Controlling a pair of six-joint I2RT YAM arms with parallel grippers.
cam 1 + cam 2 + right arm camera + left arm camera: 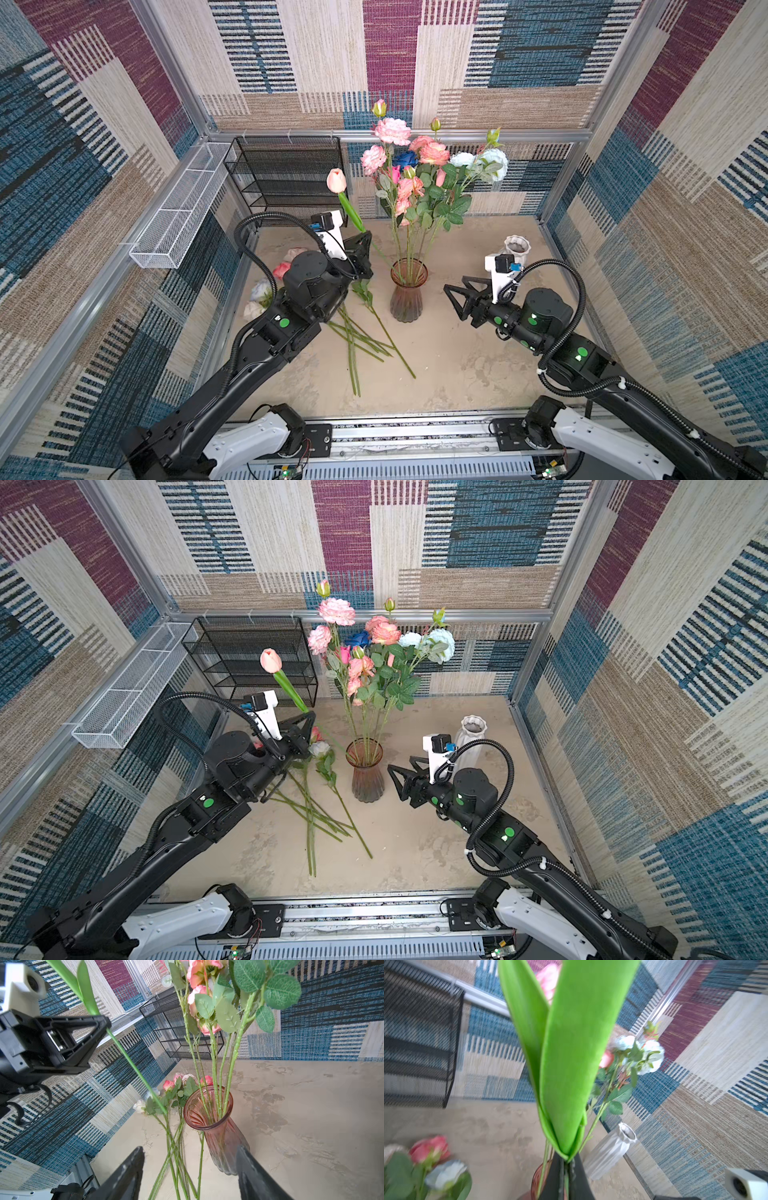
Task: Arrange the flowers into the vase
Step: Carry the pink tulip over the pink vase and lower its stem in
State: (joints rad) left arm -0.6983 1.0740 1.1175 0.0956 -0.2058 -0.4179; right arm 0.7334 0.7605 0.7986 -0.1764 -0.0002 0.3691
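My left gripper (368, 237) (311, 717) is shut on the thin stem of a pink tulip (336, 180) (270, 660), held up on a slant. Its broad green leaves (571, 1064) fill the left wrist view above the shut jaws (565, 1162). The stem's lower end hangs just left of the pink glass vase's (408, 291) (365, 771) (209, 1109) mouth, outside it. Several flowers (419, 174) (374, 654) stand in that vase. More flowers (357, 336) (320, 812) (176, 1157) lie on the table to its left. My right gripper (454, 284) (400, 762) (190, 1151) is open and empty, held high to the right of the vase.
A white ribbed vase (517, 247) (471, 733) (610, 1153) stands behind the right arm. A black mesh rack (286, 174) sits at the back left, and a white wire basket (178, 208) hangs on the left wall. Patterned walls enclose the table on three sides.
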